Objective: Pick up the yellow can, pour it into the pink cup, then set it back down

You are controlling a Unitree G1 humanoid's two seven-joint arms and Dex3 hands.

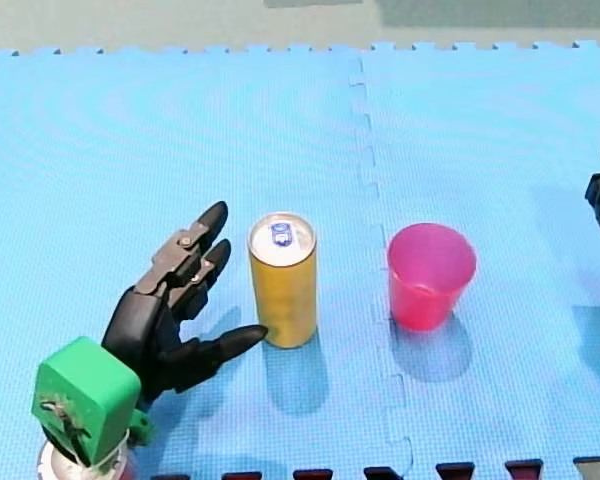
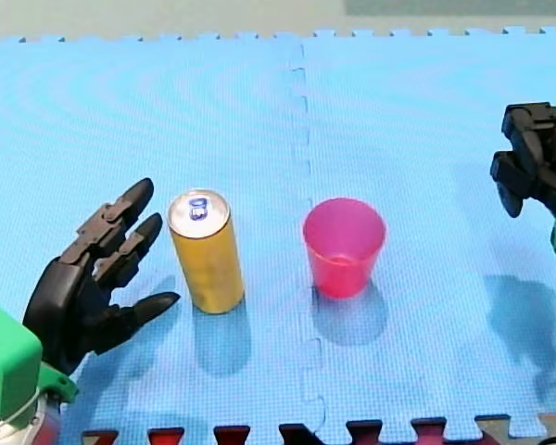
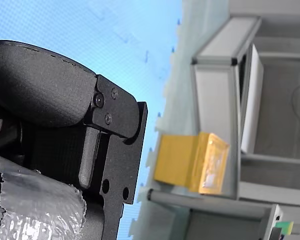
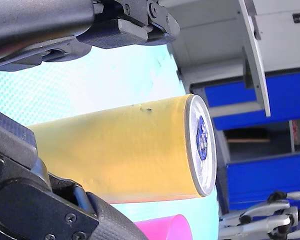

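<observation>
the yellow can [image 1: 282, 285] stands upright on the blue mat [image 1: 130, 150], with the pink cup [image 1: 430, 278] upright near it on its right, the two apart. the left hand [image 1: 170, 310] sits just left of the can, fingers uncurled, gripping nothing; its thumb tip is just beside the can's base. the right hand [image 2: 530, 158] hangs at the mat's right edge, well apart from the cup, fingers curled around nothing.
</observation>
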